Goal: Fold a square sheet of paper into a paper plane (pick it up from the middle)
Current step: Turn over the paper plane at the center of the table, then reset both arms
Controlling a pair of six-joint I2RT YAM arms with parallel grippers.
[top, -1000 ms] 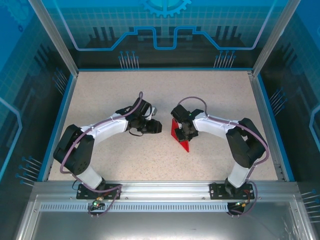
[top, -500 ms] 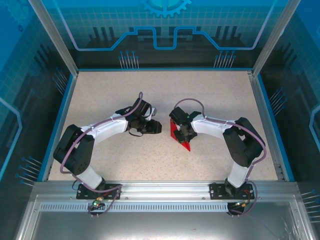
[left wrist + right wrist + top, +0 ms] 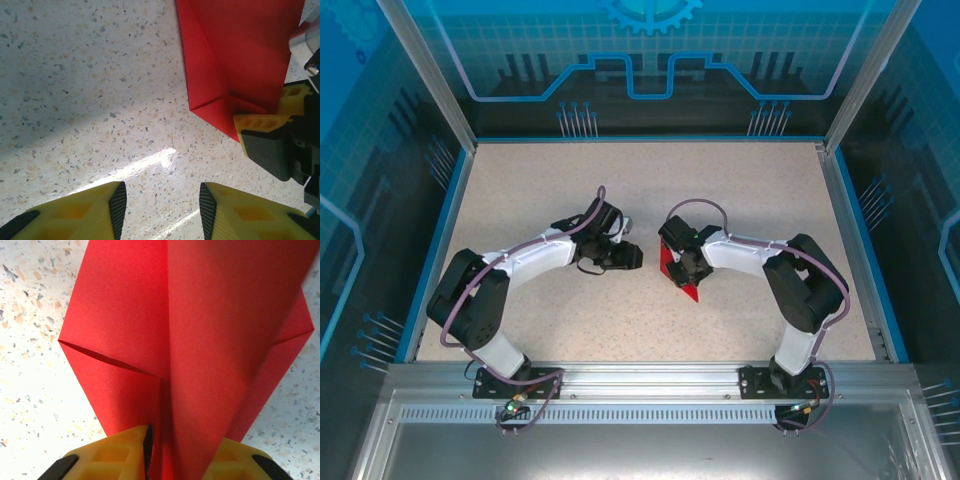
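The red paper (image 3: 688,288) lies folded on the speckled table, coming to a point toward the near side. In the right wrist view the paper (image 3: 190,315) shows a raised centre fold with angled flaps on both sides. That fold runs up between the yellow fingers of my right gripper (image 3: 182,445). The left pad stands close beside the fold, and a flap hides the right pad, so contact is unclear. My left gripper (image 3: 162,200) is open over bare table, a short way left of the paper's (image 3: 240,50) corner. The right gripper's fingertips (image 3: 260,122) show at that corner.
Both arms reach in toward the table's middle, and the two grippers, left (image 3: 632,255) and right (image 3: 682,266), sit close together. A blue rim (image 3: 440,240) and transparent walls bound the table. A metal rail (image 3: 640,380) runs along the near edge.
The right gripper has shifted slightly left, and the paper has moved a little with it. The left arm has stayed still.
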